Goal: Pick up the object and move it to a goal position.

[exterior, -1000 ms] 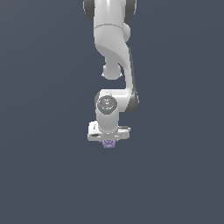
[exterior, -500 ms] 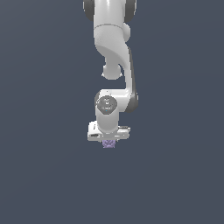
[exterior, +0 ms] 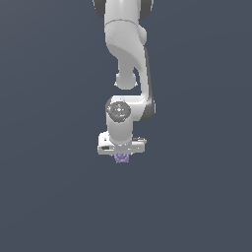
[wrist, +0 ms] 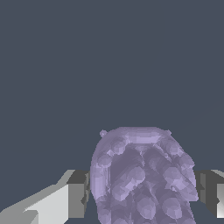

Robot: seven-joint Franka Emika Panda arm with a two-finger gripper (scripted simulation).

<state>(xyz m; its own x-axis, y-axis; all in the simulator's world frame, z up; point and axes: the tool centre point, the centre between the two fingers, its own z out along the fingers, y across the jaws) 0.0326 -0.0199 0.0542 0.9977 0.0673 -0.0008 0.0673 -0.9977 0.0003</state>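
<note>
- A single white Panda arm [exterior: 129,54] is seen in the exterior view, entering at the top centre of the frame and reaching down to just below the middle.
- The wrist joint, a round grey disc [exterior: 118,110], is located slightly left of the frame's centre.
- The white gripper [exterior: 121,156] is carried directly below that disc; its wide white body is presented as a horizontal bar.
- A pale purple, bumpy object is found at the lower edge of the gripper body, at centre frame just below the middle. It is much narrower than the gripper body, and only its lower part is exposed there.
- In the wrist view the object [wrist: 142,177] is shown large in the lower centre of the frame, with a bumpy, mottled surface.
- One dark finger pad [wrist: 78,194] is observed against the object's side at lower left of that frame, and the opposite pad at lower right.
- The gripper [wrist: 142,192] is judged to be clamped on the object, with the object held between the two pads.
- A plain dark blue-grey background [exterior: 44,197] is recorded on all sides in both views; no supporting surface edge can be made out, so contact between the object and any surface cannot be determined.
</note>
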